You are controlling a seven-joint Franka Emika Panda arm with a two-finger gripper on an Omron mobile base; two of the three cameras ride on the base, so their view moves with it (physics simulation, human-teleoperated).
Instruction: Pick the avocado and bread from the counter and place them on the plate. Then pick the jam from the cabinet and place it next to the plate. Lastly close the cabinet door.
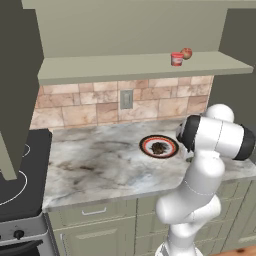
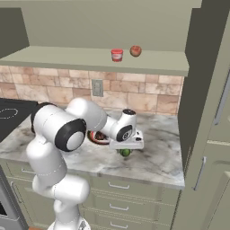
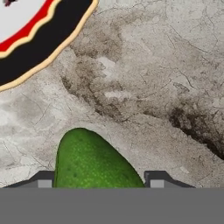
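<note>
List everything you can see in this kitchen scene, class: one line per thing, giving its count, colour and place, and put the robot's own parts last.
Round plate with red-orange and black rim: one, on the marbled counter, a dark brown lumpy bread piece on it.
Glossy green avocado: one, on the counter beside the plate, between the hand's fingertips.
Squat red jam jar: one, on the cabinet shelf.
Reddish apple-like ball: one, on the shelf beside the jar.
Grey-white marbled stone counter: one, over beige-olive drawers.
Beige-olive wall cabinet: one, above the counter, open.
Wall outlet: one, grey, on the tiled backsplash.
Black stove: one, left of the counter.
White arm's hand: one, shut on the avocado.
</note>
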